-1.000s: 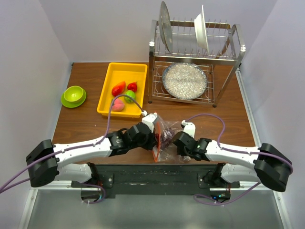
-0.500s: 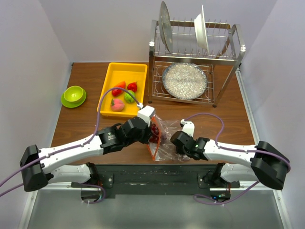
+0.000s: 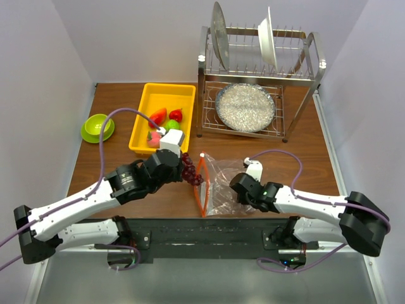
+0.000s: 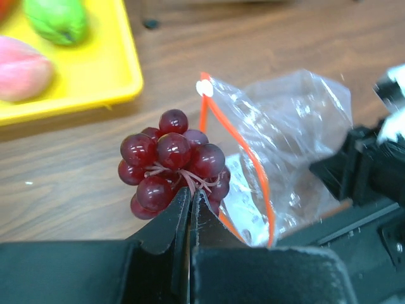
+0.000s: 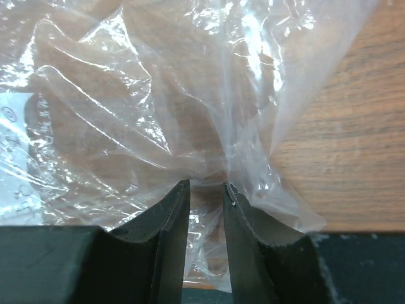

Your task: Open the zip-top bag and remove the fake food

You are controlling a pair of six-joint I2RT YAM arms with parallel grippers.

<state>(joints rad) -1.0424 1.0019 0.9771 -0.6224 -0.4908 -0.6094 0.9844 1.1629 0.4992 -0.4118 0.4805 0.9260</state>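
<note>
"Just left of the zip-top bag (image 3: 223, 183), why was the left end effector (image 4: 190, 197) holding the grape bunch (image 4: 172, 166) up off the worktop (image 3: 114, 168)?"

"Looked clamped on the stem to me, jaws nearly closed, bunch clear of the orange-red zip strip (image 4: 243, 155). Probably bound for the yellow tray (image 3: 140, 126), where more fake food (image 3: 157, 118) lay. The right end effector (image 5: 205, 187) had its jaws narrow, pinching a fold at the bag's closed end, I'd guess to pin it down while the mouth gaped."

"How'd the bag look?"

"Clear, crinkly, slumped on the wood, mouth open toward the left arm. Seemed empty tbh, though the creases made that hard to call."
</note>
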